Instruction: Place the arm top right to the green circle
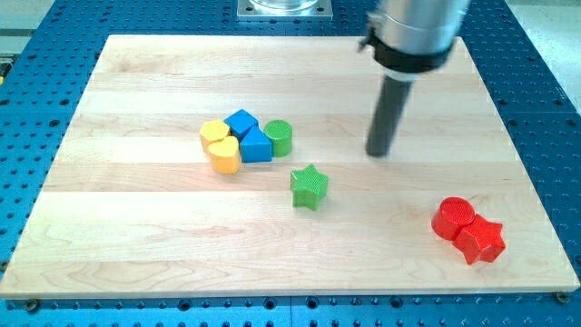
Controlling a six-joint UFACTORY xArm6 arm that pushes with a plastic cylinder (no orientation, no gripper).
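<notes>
The green circle (279, 137) stands on the wooden board, at the right end of a tight cluster of blocks left of centre. My tip (379, 153) rests on the board well to the right of the green circle and slightly lower in the view, apart from it. The dark rod rises from the tip to the silver arm body at the view's top. Nothing touches the tip.
Two blue blocks (248, 134) and two yellow blocks (220, 145) sit to the green circle's left. A green star (309, 186) lies below and right of the circle. A red cylinder (453, 217) and a red star (481, 240) sit at the lower right. The board's edge (290, 292) borders blue perforated table.
</notes>
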